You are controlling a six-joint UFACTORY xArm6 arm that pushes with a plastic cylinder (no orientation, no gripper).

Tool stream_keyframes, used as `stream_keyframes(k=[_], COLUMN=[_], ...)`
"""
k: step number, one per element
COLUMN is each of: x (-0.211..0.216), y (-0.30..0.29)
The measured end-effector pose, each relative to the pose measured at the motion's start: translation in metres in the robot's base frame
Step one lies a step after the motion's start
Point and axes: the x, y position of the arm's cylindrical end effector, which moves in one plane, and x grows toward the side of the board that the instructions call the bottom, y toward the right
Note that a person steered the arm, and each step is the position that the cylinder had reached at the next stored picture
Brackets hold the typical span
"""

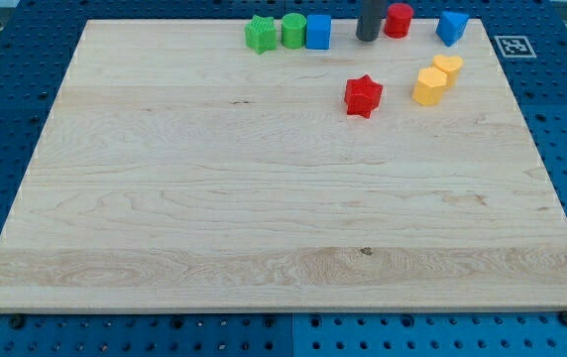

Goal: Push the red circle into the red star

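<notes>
My tip (367, 39) sits at the view's top of the desk (264, 198), just left of the red circle (398, 20), v. close or touching; can't tell which. No tool on this rod, so nothing clenched or grasped. Red star (363, 95) lies below the circle, apart from it. Two yellow blocks (436, 79) are to the star's right.

Black-and-white square marker tag (514, 46) beside board's top-right corner, no readable text
</notes>
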Motion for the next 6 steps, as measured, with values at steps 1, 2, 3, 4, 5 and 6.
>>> stream_keyframes(k=[1, 2, 3, 4, 5, 6], x=[-0.026, -0.028, -0.028, -0.028, -0.027, -0.028], y=[-0.001, -0.001, 0.035, 0.036, 0.035, 0.038])
